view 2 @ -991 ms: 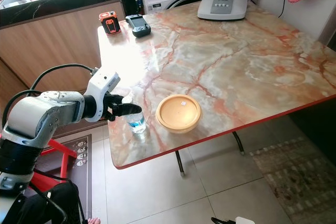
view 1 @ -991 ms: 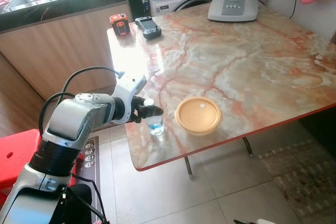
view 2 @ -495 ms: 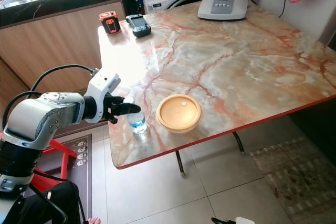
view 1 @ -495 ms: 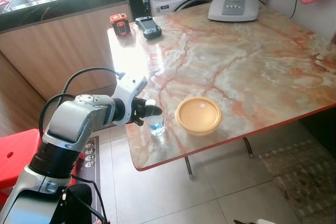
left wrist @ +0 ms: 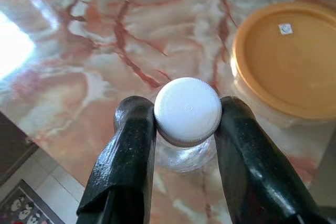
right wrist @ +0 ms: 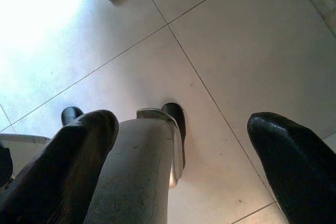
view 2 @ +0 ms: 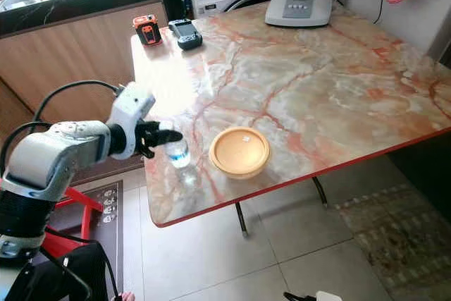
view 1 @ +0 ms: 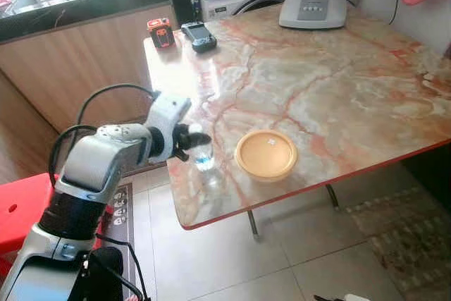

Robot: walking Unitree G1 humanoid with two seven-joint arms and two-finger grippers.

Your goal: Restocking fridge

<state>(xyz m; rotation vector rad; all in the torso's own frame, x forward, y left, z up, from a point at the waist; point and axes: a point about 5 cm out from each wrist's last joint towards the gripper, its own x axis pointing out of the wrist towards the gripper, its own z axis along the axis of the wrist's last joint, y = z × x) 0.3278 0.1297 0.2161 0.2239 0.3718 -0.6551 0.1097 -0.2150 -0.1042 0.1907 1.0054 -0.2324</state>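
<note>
Left wrist view shows your left gripper (left wrist: 186,129) clamping the small water bottle (left wrist: 187,111) between its jaws at the cap, so expect it light, slick, and liable to pivot.

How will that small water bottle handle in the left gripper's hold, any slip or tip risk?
The bottle looks small and light, so lifting should be easy. The left gripper pinches it just below the white cap, so its clear body may swing. Smooth plastic could slip; the cap's ridged rim probably helps. It looks lifted off the table.
</note>
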